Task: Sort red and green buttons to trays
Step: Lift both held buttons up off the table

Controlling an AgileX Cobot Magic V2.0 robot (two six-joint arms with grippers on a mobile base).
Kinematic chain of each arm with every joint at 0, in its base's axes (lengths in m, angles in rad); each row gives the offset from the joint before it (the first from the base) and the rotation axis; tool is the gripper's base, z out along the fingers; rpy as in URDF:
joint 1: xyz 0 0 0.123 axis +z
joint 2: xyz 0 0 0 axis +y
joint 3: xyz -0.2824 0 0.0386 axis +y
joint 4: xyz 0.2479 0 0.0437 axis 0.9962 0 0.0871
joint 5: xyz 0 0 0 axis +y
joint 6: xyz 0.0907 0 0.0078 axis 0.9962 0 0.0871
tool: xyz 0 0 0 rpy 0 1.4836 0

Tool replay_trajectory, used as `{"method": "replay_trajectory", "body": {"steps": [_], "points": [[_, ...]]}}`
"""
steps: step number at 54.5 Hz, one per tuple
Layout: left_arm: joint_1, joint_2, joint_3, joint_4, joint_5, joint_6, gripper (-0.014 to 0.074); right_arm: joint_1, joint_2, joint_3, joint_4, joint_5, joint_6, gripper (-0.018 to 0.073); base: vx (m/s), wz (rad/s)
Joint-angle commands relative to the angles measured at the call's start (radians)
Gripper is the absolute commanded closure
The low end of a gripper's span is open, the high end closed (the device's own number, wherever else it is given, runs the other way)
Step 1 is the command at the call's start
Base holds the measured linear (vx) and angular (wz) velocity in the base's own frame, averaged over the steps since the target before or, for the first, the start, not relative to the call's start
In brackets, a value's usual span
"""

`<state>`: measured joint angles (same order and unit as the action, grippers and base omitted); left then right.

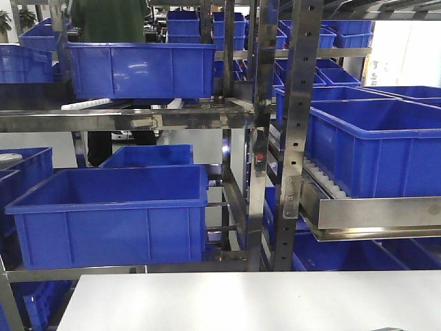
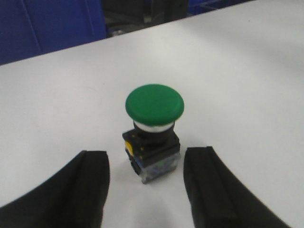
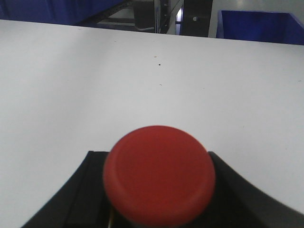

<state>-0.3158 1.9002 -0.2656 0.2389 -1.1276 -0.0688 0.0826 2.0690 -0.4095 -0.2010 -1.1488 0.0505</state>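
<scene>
1. A white tabletop (image 1: 248, 300) fills the bottom of the front view; the right wrist view shows a tiny dark speck (image 3: 158, 64) on it.
2. A steel shelving rack (image 1: 298, 103) with perforated uprights stands mid-frame behind it.
3. A large blue crate (image 1: 110, 217) sits on the lower left shelf.
4. A second crate (image 1: 141, 69) rests on the upper left shelf.
5. A third crate (image 1: 375, 148) sits at the right, on a sloping roller track.
6. Smaller blue bins (image 1: 207, 24) are stacked along the top.
7. A person in a dark green top (image 1: 110, 19) stands at the upper left, behind the rack.
</scene>
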Motion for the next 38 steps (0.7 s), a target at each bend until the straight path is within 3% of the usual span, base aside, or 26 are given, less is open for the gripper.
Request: {"method": "replay_trajectory", "body": {"steps": [1, 38], "points": [[-0.003, 0.019, -0.012, 0.001, -0.245, -0.004, 0.0135, -0.006, -0.038, -0.006, -0.001, -0.142, -0.004, 0.0567, 0.0, 0.0], [-0.003, 0.048, -0.085, 0.018, -0.21, -0.023, 0.0135, -0.006, -0.038, -0.006, -0.001, -0.14, -0.004, 0.0567, 0.0, 0.0]]}}
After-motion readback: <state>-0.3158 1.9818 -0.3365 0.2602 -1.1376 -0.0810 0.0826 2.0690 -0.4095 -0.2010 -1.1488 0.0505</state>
